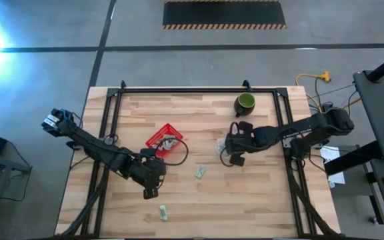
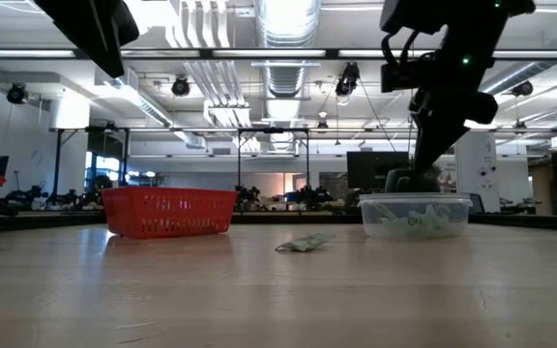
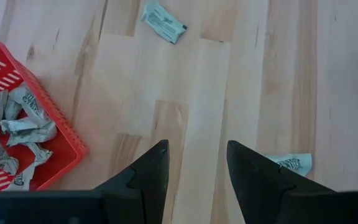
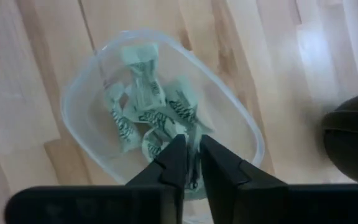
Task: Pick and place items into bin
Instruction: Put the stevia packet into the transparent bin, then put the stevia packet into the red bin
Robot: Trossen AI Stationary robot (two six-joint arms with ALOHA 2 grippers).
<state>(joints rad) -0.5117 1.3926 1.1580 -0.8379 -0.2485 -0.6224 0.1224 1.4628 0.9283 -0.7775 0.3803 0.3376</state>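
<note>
The right end effector (image 4: pixel 191 163) hangs over a clear tub (image 4: pixel 79 93) of wrapped pieces (image 4: pixel 143 106), fingers nearly closed on a thin wrapper; the left end effector (image 3: pixel 194 177) is spread, empty, above the worktop (image 3: pixel 241 93); loose pieces (image 3: pixel 163 22) lie flat, long axes slanted; more fill the red basket (image 3: pixel 73 146).

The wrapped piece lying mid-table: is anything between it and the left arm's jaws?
Nothing visible does. The left gripper hovers with its jaws open, and only bare table lies between it and the wrapped piece. The red basket sits off to one side, clear of that line.
</note>
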